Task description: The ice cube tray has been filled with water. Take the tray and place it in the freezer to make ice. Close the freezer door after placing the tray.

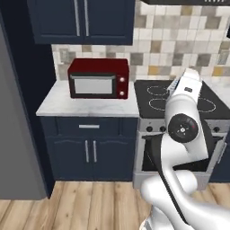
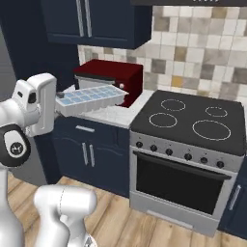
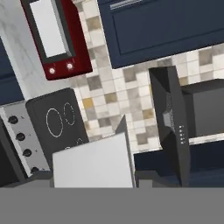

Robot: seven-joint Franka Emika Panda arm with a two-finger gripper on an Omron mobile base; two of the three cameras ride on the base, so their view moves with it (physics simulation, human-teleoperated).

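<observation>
The white arm [image 2: 29,116] rises nearest, at nine o'clock in the right base view. The stove [image 2: 193,140] stands right of the bench [image 2: 113,115]. The jaws carry the ice cube tray [image 2: 89,100] aloft, its water level. Pickup looks done; freezer placement and door-closing remain.

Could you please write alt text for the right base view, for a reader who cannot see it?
A white robot arm holds a white ice cube tray with pale blue cells level in the air, in front of a red microwave on a pale counter. To the right stands a black stove; navy cabinets sit below and above.
</observation>
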